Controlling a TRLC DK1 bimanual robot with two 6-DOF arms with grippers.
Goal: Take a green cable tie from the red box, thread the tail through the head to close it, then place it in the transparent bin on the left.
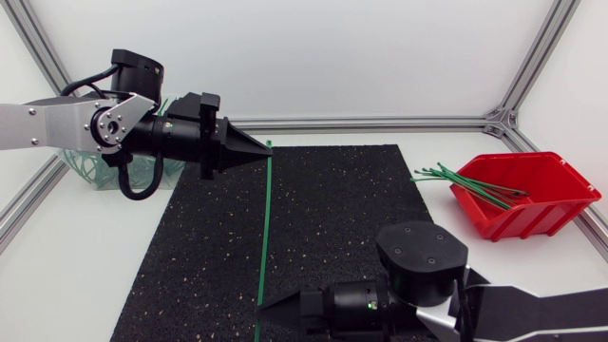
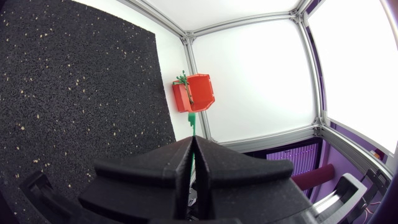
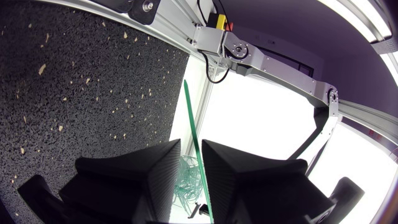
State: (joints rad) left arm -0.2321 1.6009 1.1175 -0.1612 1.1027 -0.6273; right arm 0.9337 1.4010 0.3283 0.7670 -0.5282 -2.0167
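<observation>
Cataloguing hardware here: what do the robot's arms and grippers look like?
The left arm and right arm have silver-grey links with round black joints; a black cable loops by the left wrist. The left gripper and right gripper are matte black, with two broad wedge-shaped fingers tapering to a point. A small green light shows on the right one.

i'm running this from afar, and it looks like a robotics lab test cell. a bare white worktop [image 1: 76, 275] is boxed in by silver aluminium profile bars [image 1: 380, 123] backed with plain white panels. a black speckled rubber mat [image 1: 332, 209] lies on it, with a red plastic parts box [image 1: 541, 217] beside it. my silver-grey left arm [image 1: 38, 123] and right arm [image 1: 541, 309] reach in from either side.
</observation>
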